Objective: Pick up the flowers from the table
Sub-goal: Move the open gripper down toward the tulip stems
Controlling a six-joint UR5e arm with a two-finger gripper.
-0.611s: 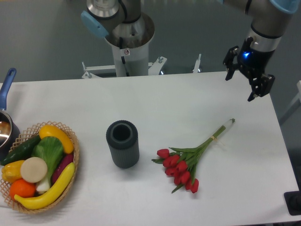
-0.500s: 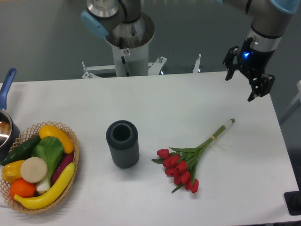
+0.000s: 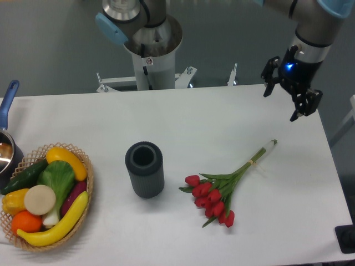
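camera view: gripper (image 3: pixel 280 104) hangs with jaws spread wide, empty; flowers (image 3: pixel 221 189) lie below it on the table (image 3: pixel 222 119), dark cylinder (image 3: pixel 145 169) and basket (image 3: pixel 45 197) far left.

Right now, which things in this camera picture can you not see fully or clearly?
- Pot: cut off by the left edge; only its blue handle and part of its rim show.
- Black object: cut off at the lower right corner.
- Vegetables in the basket: they partly hide one another.
- Hand: fingers open, tips too small and dark to see clearly.

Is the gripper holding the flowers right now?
No, the open gripper hangs empty near the table's far right edge, while the flowers lie flat on it.
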